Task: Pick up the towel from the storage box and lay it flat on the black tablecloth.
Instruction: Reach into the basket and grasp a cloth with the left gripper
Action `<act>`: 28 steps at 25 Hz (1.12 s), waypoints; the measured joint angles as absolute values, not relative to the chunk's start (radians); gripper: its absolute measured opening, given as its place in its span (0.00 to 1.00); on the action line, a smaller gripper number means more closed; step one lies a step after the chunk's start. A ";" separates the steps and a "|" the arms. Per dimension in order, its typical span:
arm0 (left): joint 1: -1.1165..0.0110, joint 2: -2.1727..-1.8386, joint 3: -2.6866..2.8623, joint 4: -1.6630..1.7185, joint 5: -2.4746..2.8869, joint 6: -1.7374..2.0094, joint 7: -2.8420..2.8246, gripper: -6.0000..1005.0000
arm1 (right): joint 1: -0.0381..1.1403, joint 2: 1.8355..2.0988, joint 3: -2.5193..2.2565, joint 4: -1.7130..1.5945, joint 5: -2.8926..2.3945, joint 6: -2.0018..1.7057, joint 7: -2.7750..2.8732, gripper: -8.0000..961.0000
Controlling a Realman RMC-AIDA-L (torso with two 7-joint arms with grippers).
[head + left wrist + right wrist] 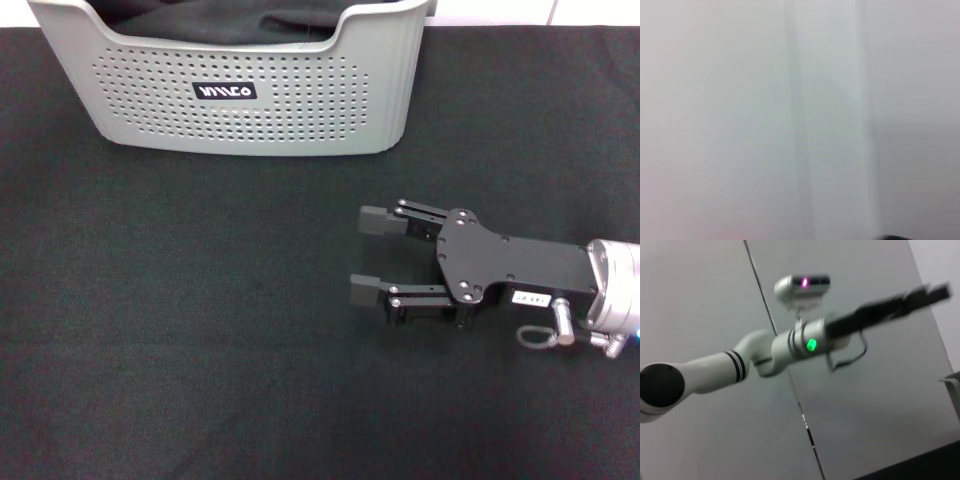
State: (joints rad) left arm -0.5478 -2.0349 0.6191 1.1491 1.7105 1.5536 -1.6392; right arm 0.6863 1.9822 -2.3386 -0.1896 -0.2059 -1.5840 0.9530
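Note:
The storage box [240, 90], light grey with dotted walls and a black logo label, stands at the back left of the black tablecloth [180, 330]. Only dark bunched fabric [215, 25] shows inside it; the orange-yellow towel is not visible. My right gripper [368, 255] is open and empty, lying low over the tablecloth in front of and to the right of the box, fingers pointing left. My left arm [790, 342] shows in the right wrist view, raised in the air, with its blurred black gripper [890, 307] held out, away from the table.
A wide stretch of the black tablecloth lies in front of the box and left of my right gripper. The left wrist view shows only a pale wall [800, 120]. A corner of the box [952, 385] shows in the right wrist view.

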 joint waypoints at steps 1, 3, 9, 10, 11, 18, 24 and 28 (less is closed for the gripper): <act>-0.559 -2.055 0.629 1.196 1.737 1.481 -1.669 0.62 | 0.677 1.987 -2.339 -0.188 -0.204 -1.583 0.951 0.89; -0.584 -2.084 0.664 1.257 1.798 1.332 -1.718 0.62 | 0.659 1.993 -2.337 -0.187 -0.202 -1.583 0.943 0.89; -0.635 -2.086 0.838 1.219 1.990 1.058 -1.799 0.62 | 0.592 2.003 -2.287 -0.191 -0.205 -1.590 0.910 0.89; -0.647 -2.085 0.853 1.206 2.020 1.036 -1.814 0.62 | 0.585 2.003 -2.282 -0.192 -0.205 -1.591 0.907 0.89; -0.660 -2.086 0.861 1.194 2.042 1.025 -1.824 0.62 | 0.579 2.002 -2.277 -0.194 -0.205 -1.591 0.904 0.89; -0.684 -2.084 0.861 1.161 2.070 1.012 -1.862 0.62 | 0.573 2.003 -2.264 -0.189 -0.208 -1.592 0.898 0.89; -0.691 -2.074 0.864 1.157 2.068 1.066 -1.869 0.62 | 0.573 2.003 -2.263 -0.186 -0.208 -1.590 0.894 0.89; -0.692 -2.074 0.863 1.155 2.061 1.071 -1.872 0.35 | 0.568 2.004 -2.263 -0.187 -0.207 -1.592 0.887 0.89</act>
